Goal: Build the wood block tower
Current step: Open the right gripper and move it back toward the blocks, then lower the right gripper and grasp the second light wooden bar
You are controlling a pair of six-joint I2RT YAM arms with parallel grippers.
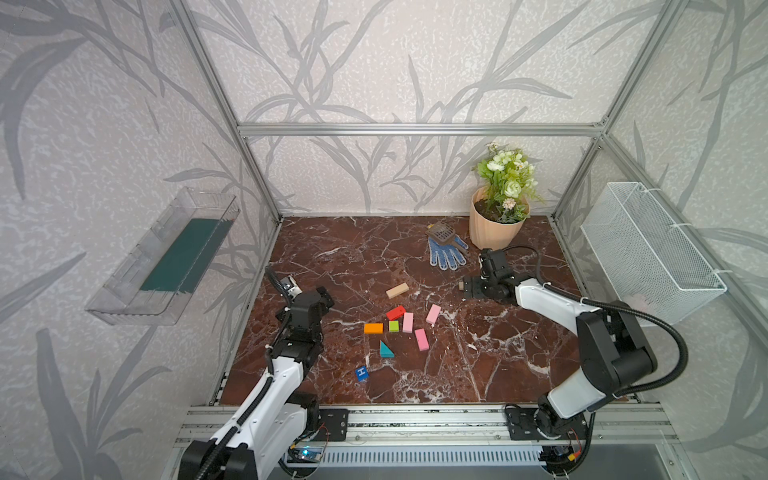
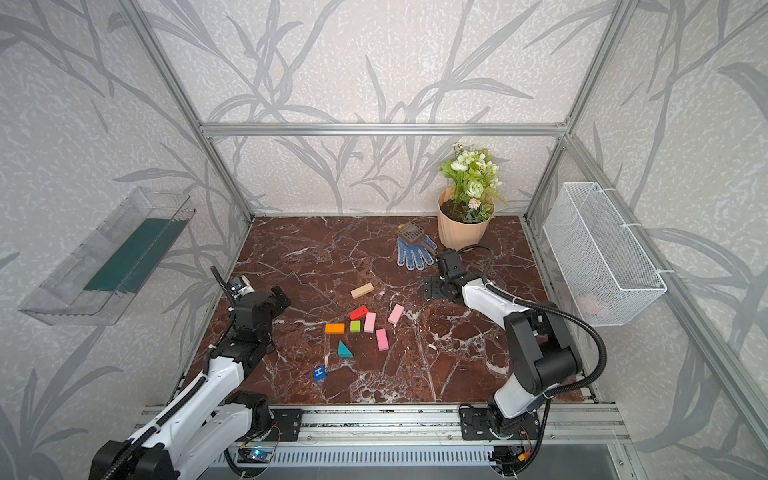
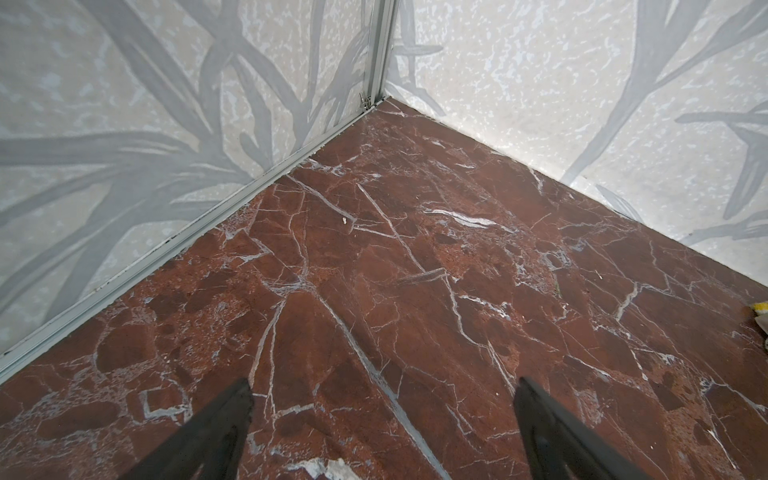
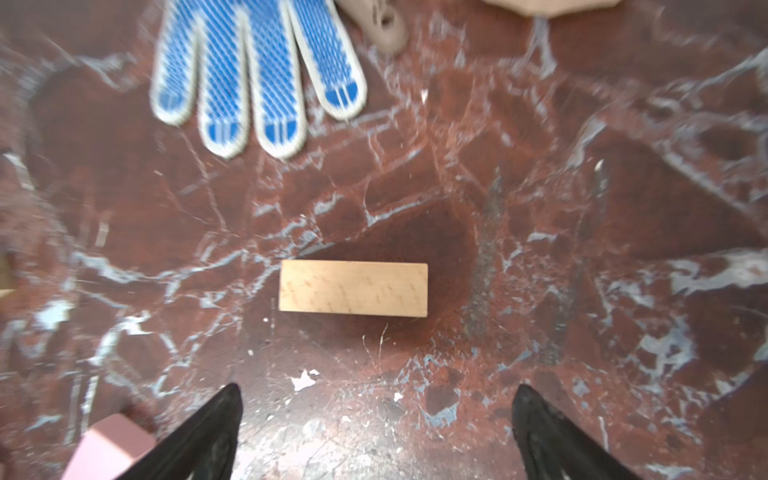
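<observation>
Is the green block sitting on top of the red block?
No, the green block lies flat on the table beside the red block, not stacked on it.

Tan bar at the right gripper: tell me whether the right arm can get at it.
Probably yes. The tan bar lies flat and bare just ahead of the open right gripper; the glove lies apart from it.

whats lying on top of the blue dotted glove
A small brown slotted scoop lies across the cuff end of the glove. The cuff beneath it is covered; the fingers show bare.
</observation>
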